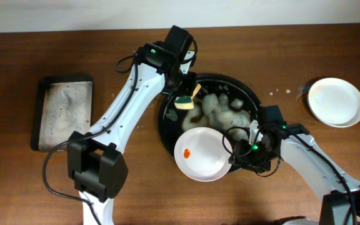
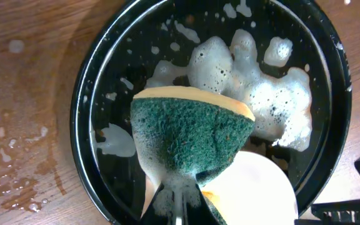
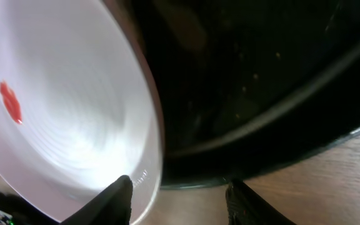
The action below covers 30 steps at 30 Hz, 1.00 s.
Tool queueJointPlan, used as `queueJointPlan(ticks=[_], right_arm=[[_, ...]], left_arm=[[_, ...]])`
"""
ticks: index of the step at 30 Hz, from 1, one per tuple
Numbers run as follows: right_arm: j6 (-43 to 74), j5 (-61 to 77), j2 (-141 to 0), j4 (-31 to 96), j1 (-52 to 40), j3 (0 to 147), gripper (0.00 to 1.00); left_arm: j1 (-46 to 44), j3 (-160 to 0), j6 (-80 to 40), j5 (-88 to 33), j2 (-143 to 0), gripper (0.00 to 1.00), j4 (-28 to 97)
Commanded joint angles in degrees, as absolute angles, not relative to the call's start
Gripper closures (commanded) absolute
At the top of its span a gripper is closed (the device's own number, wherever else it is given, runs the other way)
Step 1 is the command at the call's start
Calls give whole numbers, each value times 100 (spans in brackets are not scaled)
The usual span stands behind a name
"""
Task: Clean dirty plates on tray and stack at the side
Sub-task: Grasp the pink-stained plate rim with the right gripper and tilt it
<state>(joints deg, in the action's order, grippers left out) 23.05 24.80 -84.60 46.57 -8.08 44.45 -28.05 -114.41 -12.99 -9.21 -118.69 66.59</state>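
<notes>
The round black tray (image 1: 166, 128) holds white foam (image 1: 220, 109). A white plate (image 1: 202, 155) with an orange smear lies tilted over the tray's front rim. My right gripper (image 1: 235, 155) is open and straddles that plate's right edge. In the right wrist view its fingers (image 3: 177, 194) are wide apart, one over the plate (image 3: 74, 112), the other beside the tray (image 3: 280, 150). My left gripper (image 1: 182, 92) is shut on a foamy green and yellow sponge (image 1: 185, 102) above the tray's back left; the left wrist view shows the sponge (image 2: 192, 137), the tray (image 2: 80, 125) and the plate (image 2: 255, 187). A second plate (image 1: 336, 101) lies on the table at the right. A third is not visible.
A rectangular black tray (image 1: 64, 112) with a grey bottom stands at the left. Water drops and splashes (image 2: 17, 156) lie on the wooden table left of the round tray. The right arm's cables (image 1: 255, 134) hang over the tray's right rim.
</notes>
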Motion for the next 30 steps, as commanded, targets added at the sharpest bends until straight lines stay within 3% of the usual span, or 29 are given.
queueJointPlan(ticks=[1, 4, 8, 10, 16, 17, 18, 19, 25, 30], right_arm=[[2768, 2493, -8471, 4421, -904, 4381, 50], [3059, 2515, -8567, 4248, -1074, 4379, 61], [3076, 2477, -8624, 4075, -1066, 4394, 88], [3076, 2370, -8624, 3830, -913, 4431, 96], [3072, 2176, -8624, 2919, -631, 4475, 96], [2995, 2436, -8624, 3026, -637, 4475, 87], [2805, 2536, -8626, 3131, -639, 4473, 66], [2517, 2528, -8628, 3304, -639, 4473, 58], [2272, 2762, -9131, 3444, -884, 4440, 67], [2226, 2775, -9262, 3295, -847, 4482, 91]], left_arm=[[-2768, -11448, -1190, -965, -11633, 99, 6650], [-2768, -11448, -1190, -963, -11633, 99, 6650], [-2755, -11448, -1190, -965, -11631, 99, 6648], [-2757, -11448, -1190, -965, -11631, 99, 6650], [-2757, -11448, -1188, -963, -11631, 99, 6648], [-2757, -11448, -1188, -963, -11631, 99, 6648], [-2757, -11448, -1188, -965, -11631, 99, 6650], [-2757, -11448, -1188, -965, -11631, 99, 6650], [-2757, -11448, -1190, -965, -11631, 99, 6646], [-2757, -11448, -1188, -965, -11631, 98, 6650]])
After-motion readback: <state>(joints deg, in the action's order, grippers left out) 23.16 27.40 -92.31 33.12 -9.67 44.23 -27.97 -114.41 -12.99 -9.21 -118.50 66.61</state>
